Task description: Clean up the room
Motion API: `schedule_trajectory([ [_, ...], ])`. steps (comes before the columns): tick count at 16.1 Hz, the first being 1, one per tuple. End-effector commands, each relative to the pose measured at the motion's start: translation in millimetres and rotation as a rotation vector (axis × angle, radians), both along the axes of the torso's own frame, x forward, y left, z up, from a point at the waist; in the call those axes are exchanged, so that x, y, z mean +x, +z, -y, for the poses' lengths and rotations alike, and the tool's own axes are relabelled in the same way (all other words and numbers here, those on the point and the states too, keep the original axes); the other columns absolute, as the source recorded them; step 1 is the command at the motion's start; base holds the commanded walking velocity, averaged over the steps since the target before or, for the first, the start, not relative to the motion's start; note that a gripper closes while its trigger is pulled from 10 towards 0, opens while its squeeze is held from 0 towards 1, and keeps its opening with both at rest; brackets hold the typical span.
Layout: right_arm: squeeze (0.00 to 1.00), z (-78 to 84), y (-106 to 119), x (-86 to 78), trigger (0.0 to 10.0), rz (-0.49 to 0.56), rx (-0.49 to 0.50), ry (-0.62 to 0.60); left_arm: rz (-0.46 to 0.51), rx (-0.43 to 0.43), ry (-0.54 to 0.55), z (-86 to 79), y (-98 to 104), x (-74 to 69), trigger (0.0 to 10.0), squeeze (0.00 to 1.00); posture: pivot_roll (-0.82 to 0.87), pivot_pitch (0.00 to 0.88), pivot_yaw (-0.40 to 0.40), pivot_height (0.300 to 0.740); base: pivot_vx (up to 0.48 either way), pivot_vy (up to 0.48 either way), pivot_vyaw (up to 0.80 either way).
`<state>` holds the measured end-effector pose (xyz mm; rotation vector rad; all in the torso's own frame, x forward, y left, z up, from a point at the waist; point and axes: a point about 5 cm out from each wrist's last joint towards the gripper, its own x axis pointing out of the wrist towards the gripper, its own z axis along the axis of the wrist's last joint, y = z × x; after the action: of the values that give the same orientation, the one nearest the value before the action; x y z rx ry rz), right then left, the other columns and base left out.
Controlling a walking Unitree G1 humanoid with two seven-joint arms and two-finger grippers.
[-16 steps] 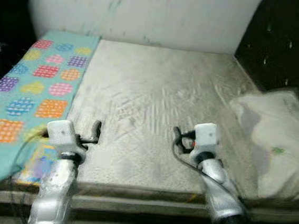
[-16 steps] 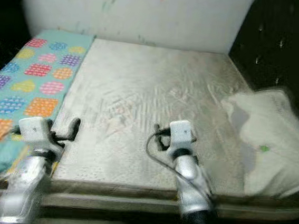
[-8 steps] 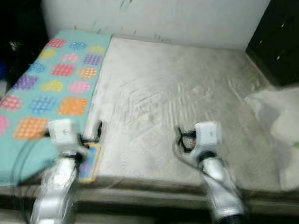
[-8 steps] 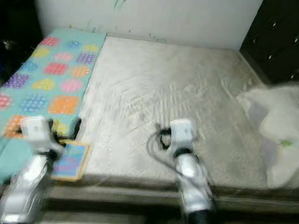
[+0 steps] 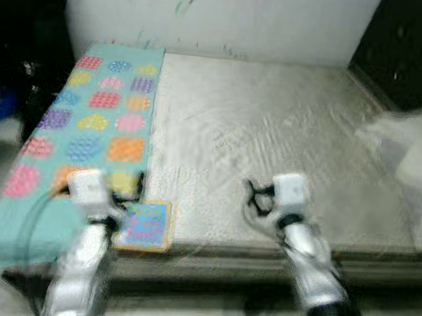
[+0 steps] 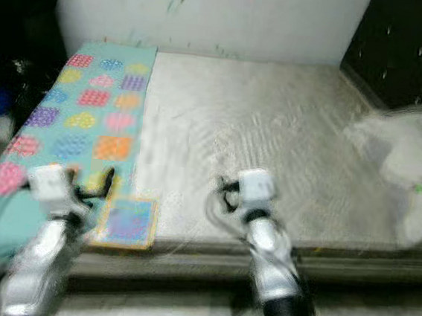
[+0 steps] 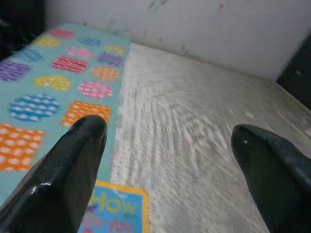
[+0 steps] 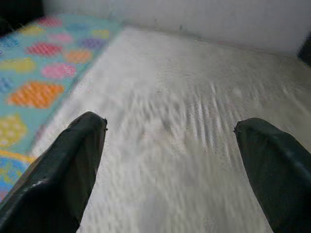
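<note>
teal patterned blanket [image 5: 87, 127] and picture book [image 5: 145, 225] lie on the bed [image 5: 288, 135]; left tool [image 7: 167, 160] and right tool [image 8: 170, 160], both spread and empty, move left and back a little with the base, likely reaching next for the book.

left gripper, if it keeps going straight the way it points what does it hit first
Probably the bare mattress: the open left gripper points across it toward the far wall. The book lies just below its line. Depth is unclear.

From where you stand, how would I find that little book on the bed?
Look at the bed's bare grey mattress, then its left side with the teal patterned blanket. At the near edge beside it lies the book, flat, orange-bordered with a blue cover.
</note>
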<state>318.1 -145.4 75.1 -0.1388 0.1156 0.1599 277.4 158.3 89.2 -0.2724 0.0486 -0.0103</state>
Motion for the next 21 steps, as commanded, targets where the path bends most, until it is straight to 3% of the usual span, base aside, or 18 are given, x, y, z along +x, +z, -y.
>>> schedule_trajectory([
  [1,0.0,-2.3,6.1,4.1,10.0,0.015,0.003,0.004,0.022,0.003,-0.018,-0.3,3.2,0.4,10.0,0.0,-0.12,0.0,-0.025,0.74,0.0,0.0,0.0],
  [21,0.0,-3.9,4.8,3.6,10.0,0.001,0.008,0.008,-0.001,0.01,-0.03,0.3,1.3,-0.5,10.0,0.0,-0.12,0.0,-0.027,0.74,0.284,0.0,0.0],
])
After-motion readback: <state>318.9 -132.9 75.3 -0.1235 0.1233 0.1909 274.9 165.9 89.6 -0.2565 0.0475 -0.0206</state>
